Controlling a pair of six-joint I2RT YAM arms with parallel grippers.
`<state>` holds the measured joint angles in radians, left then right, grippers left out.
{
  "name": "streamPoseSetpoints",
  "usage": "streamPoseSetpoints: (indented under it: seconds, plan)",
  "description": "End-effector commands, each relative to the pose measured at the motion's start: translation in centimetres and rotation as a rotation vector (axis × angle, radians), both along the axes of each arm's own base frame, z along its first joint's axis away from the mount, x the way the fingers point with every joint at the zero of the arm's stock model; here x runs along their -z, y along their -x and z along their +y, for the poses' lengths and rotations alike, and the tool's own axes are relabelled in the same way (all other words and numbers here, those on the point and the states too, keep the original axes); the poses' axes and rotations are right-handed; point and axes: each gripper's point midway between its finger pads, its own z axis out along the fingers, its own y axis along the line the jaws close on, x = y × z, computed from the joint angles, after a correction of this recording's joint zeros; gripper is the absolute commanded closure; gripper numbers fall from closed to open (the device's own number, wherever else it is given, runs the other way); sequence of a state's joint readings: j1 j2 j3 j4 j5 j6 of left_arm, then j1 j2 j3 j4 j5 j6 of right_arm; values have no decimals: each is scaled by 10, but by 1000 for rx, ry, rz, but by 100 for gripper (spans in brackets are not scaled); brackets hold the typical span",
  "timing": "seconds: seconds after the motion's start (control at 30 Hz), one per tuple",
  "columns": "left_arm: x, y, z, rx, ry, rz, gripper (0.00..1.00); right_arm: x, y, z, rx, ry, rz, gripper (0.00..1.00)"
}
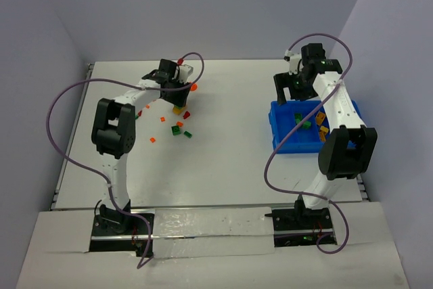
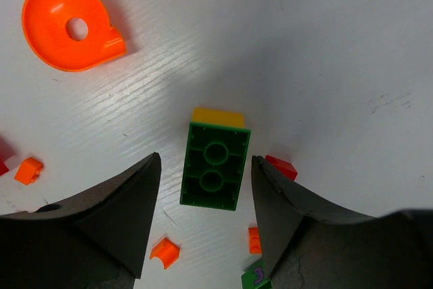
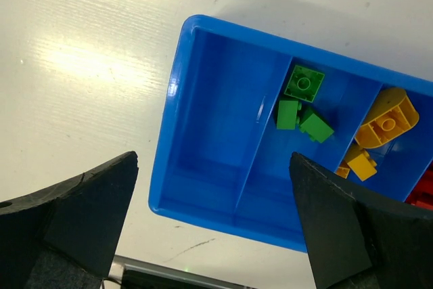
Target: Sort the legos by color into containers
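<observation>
As the green brick (image 2: 215, 167) looks light, stiff and slick, the left hand (image 2: 206, 160) — spread astride it, not touching — should pinch its long flat sides squarely.

White arms (image 1: 119, 179), black joints (image 1: 114, 128), purple cables (image 1: 266, 167)

The scene is brightly lit from overhead. Glare is seen on the table (image 3: 81, 62) in the right wrist view, and a soft shadow is cast beside the round orange piece (image 2: 67, 25).
</observation>
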<state>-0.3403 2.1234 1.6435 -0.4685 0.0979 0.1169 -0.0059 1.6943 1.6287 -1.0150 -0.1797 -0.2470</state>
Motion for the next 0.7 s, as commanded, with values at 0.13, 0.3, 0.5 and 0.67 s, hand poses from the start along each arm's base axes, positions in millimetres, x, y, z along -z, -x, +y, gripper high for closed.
streamPoseSetpoints:
  seconds: [0.13,0.3,0.5,0.67]
  plan:
    - [-2,-10,-6,15,22,5,43,-22,-5,4,3,-23,-50,0]
    - [-1,-8,-5,13,22,15,59,-23,-5,5,2,-29,-51,0]
    - [-50,-7,-10,16,92,-43,94,-38,-4,36,-70,-116,-102,0]
    - [-158,28,-46,127,488,-85,100,-62,8,97,-226,-351,-158,1]
